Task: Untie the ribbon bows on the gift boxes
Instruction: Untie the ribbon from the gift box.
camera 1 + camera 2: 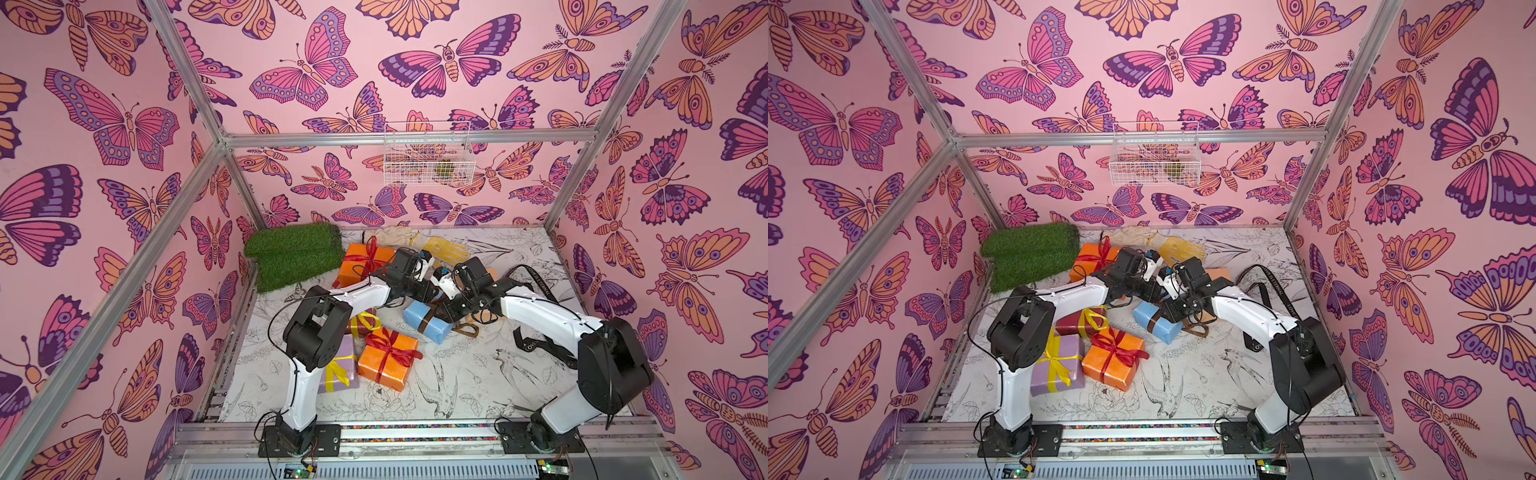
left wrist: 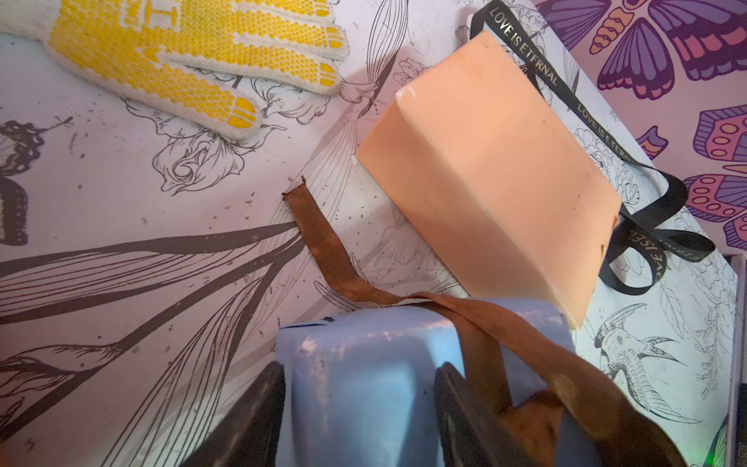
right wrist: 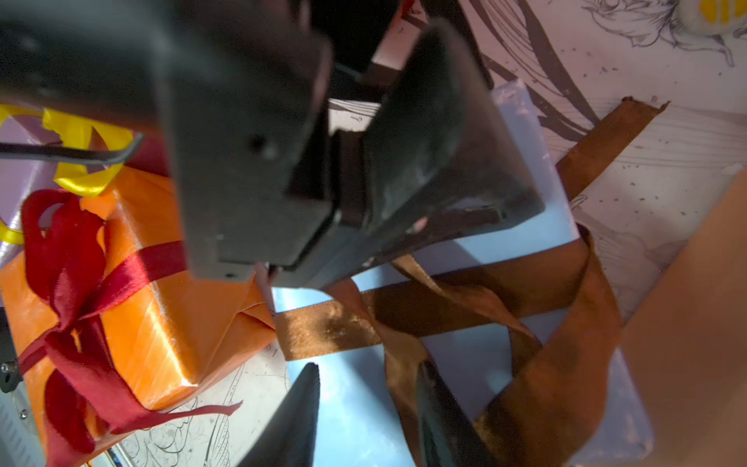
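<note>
Mid-frame in both top views, the light blue paper-wrapped box (image 1: 411, 316) is clamped endwise between the left fingers (image 2: 258, 416). Over its slack brown satin ribbon (image 3: 323, 327), the right fingers (image 3: 299, 416) are held apart, gripping nothing.

The walls (image 1: 374, 62) are pink with purple and orange butterflies. The table (image 1: 478, 374) is white with black drawings of birds and flowers. The turf mat (image 1: 291, 253) is green. The glove (image 2: 182, 52) is white with yellow dots. An orange box (image 1: 401, 374) has a red ribbon (image 1: 392, 351), the lilac box (image 1: 1071, 376) a yellow ribbon (image 1: 1054, 370), and the blue box (image 1: 417, 318) a brown ribbon (image 2: 323, 238). The peach box (image 2: 485, 174) is plain — the black ribbon (image 2: 586, 115) has pale letters.
</note>
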### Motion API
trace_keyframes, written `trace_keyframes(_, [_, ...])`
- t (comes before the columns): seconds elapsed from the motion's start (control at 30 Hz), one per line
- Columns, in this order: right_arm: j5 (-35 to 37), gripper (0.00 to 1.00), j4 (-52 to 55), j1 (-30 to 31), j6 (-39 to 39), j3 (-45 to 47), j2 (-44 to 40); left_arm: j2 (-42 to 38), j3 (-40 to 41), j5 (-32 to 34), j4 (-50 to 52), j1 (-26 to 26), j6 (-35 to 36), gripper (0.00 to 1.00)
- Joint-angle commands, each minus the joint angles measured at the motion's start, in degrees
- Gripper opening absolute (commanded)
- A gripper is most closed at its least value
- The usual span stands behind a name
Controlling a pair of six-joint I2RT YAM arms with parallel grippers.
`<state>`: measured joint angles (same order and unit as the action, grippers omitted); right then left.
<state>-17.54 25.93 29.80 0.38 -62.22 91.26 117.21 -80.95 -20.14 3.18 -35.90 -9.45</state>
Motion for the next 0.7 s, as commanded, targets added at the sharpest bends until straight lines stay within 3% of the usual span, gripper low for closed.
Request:
trace_keyframes(0.0, [1.06, 0.42, 0.38, 0.25, -1.04, -1.0, 0.22, 0.86, 1.85, 0.28, 3.28, 0.3, 0.85, 0.61])
trace_keyframes(0.2, [4.18, 0.47, 0.39, 0.25, -1.69, -0.9, -0.72, 1.1, 1.67, 0.1, 3.18, 0.28, 0.84, 0.61])
trace_keyframes(0.67, [6.31, 0.42, 1.17, 0.23, -2.41, -0.02, -1.57, 0.9, 1.82, 0.24, 3.22, 0.27, 0.78, 0.61])
